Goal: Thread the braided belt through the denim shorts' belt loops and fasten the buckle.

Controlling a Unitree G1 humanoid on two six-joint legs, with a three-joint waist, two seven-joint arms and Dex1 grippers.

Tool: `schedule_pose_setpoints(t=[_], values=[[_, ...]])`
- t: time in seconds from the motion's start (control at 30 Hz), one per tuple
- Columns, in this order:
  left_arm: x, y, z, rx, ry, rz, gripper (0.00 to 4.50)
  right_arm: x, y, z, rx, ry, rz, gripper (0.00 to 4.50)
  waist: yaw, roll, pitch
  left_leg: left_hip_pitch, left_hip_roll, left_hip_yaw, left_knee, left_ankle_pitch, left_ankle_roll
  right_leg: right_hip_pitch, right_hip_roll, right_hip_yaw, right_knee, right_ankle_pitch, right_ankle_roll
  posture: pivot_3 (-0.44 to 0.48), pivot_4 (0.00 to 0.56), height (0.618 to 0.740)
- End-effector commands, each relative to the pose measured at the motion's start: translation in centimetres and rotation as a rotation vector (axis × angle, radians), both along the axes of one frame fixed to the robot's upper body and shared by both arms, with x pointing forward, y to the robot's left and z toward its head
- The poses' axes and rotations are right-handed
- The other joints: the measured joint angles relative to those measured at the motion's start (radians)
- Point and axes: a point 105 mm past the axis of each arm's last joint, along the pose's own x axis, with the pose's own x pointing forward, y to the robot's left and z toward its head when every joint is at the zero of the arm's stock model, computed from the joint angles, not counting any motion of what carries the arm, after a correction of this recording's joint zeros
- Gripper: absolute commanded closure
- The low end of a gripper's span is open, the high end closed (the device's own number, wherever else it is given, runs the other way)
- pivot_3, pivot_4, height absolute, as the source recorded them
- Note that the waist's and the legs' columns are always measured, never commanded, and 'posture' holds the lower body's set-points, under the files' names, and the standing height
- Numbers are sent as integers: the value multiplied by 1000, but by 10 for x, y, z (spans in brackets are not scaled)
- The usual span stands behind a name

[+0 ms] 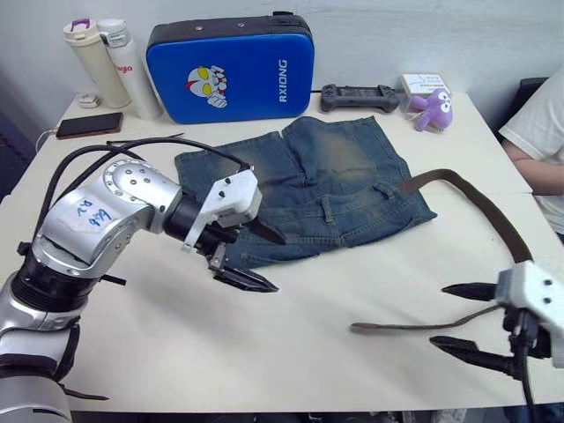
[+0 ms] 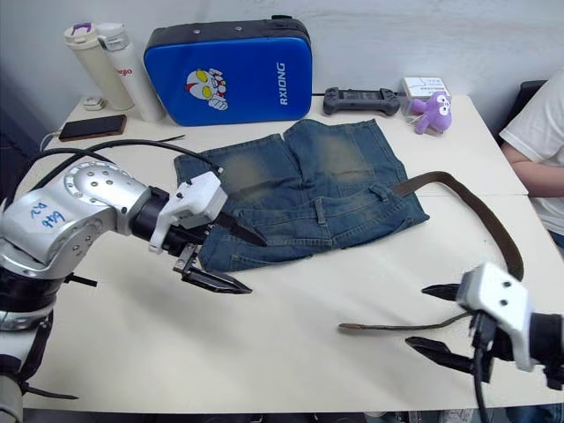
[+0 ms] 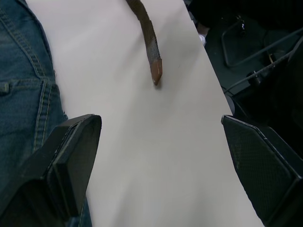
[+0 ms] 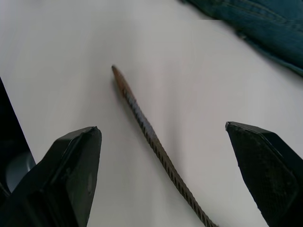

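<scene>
Head view: the denim shorts (image 1: 304, 189) lie flat on a white table (image 1: 176, 352). The braided belt (image 1: 493, 220) curves from their right edge toward the near edge. The left gripper (image 1: 247, 257) hovers spread at the shorts' near-left corner.

Right wrist view: the right gripper (image 4: 175, 177), fingers wide apart and empty, straddles the belt.
</scene>
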Motion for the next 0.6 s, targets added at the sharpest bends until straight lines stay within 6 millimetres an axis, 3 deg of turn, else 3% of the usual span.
schedule_pose_setpoints(t=[0.03,0.27,0.3,0.37,0.47,0.6], values=[[-13,-3,-1,-23,-26,-29,41,6,-2,-39,-143,16,101,0,-2,0,0,0,0,0,0,0,0,0,0,1,0,0,0,0,150,739],[-10,-2,-2,-76,-59,32,41,31,11,-64,-132,-9,144,0,-13,-1,1,0,0,0,4,1,-2,0,0,0,3,0,0,0,150,739],[-12,2,-10,-62,-45,35,4,34,11,-66,-137,-13,140,240,-13,-1,1,0,0,0,4,1,-2,0,0,0,3,0,0,0,150,739],[-16,5,-19,-72,-14,49,0,39,10,-72,-177,-13,158,807,-18,-1,1,0,0,0,4,1,-2,0,0,0,3,0,0,0,150,739],[-12,5,-20,-122,-24,74,0,43,16,-69,-142,-27,184,2252,-16,-2,2,0,0,-1,4,1,-2,0,0,0,3,0,0,0,150,739],[-4,-5,-5,-289,-10,92,0,55,18,-42,-23,-48,157,4361,-13,-2,1,0,0,-1,7,1,-2,1,-1,0,4,0,0,0,150,739]])
